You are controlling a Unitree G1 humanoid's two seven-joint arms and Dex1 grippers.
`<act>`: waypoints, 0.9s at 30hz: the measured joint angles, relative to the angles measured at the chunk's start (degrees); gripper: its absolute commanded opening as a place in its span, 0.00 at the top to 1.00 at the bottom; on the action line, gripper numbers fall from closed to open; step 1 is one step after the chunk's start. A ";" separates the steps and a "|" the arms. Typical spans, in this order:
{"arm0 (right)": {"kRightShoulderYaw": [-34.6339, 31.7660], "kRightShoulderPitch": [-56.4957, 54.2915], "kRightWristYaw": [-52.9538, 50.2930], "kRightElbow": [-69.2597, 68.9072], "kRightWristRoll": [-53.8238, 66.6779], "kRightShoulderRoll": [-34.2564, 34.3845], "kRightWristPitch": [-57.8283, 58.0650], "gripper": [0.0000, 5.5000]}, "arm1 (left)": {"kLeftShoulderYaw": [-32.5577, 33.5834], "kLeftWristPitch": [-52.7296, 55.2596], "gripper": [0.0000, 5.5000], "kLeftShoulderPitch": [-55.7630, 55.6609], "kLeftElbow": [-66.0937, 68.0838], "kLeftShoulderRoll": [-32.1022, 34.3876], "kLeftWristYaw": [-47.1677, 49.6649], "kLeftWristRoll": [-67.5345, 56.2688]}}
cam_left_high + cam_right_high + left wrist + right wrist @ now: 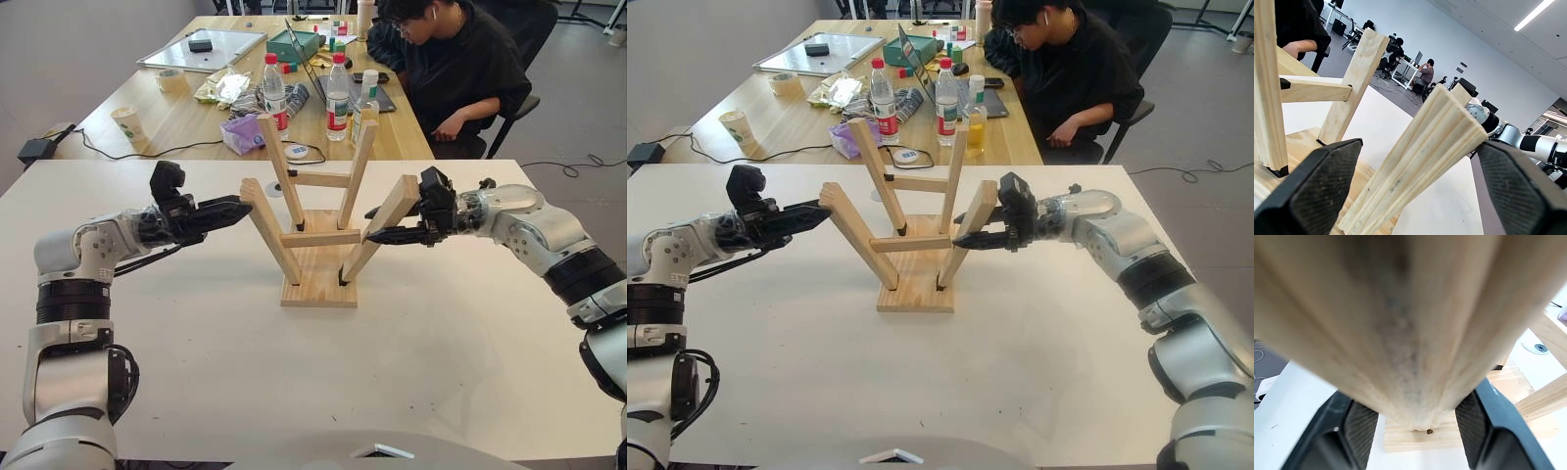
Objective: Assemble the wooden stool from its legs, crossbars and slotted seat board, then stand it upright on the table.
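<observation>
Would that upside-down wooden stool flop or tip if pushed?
Probably stiff: the stool is solid wood. Resting on its flat seat board, it likely slides rather than tips. Legs sit in slots, so lifting by one might pull it loose.

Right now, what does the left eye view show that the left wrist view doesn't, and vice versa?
Left eye view: the whole pale wooden stool upside down, all four legs up, and clear plastic bottles behind. Left wrist view: the left tool's black pads open around a slanted wooden leg, close up. Both: that leg, a wooden crossbar, the flat seat board.
</observation>
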 measured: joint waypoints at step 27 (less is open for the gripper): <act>2.62 -3.70 -0.13 -1.26 0.64 -1.22 2.97 0.63 | -0.22 0.09 0.23 2.72 -2.93 0.04 -0.70 -0.16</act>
